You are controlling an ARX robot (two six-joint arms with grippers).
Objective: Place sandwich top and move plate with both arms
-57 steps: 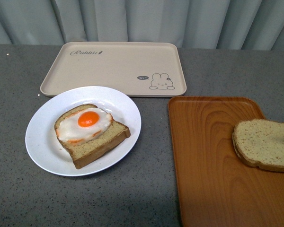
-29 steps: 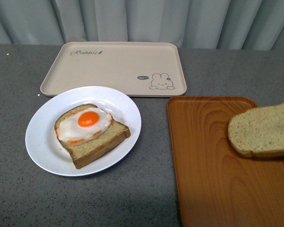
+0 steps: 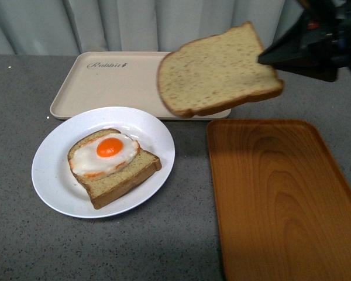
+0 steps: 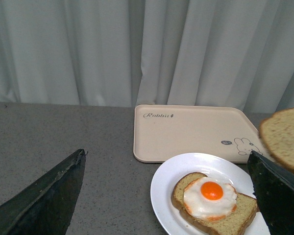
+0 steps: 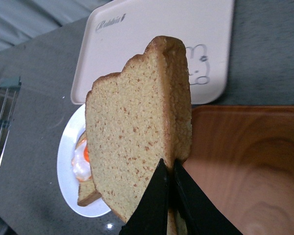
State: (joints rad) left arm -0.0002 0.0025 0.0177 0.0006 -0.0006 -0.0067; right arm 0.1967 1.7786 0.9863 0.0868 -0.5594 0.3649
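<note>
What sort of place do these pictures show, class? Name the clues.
Likely a robot test bench, not a kitchen: a grey tabletop, a plain curtain behind, and the right end effector holding the sandwich top in the air.

Beige rabbit tray (image 3: 105,88), wood-grain tray (image 3: 275,199), egg-topped bread (image 3: 114,167), grey table (image 3: 23,246); possibly a wire rack (image 5: 2,122).

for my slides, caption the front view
Right gripper holds the sandwich top aloft near the plate of egg toast.

Plate (image 3: 58,175) left of wooden tray (image 3: 275,193)
</note>
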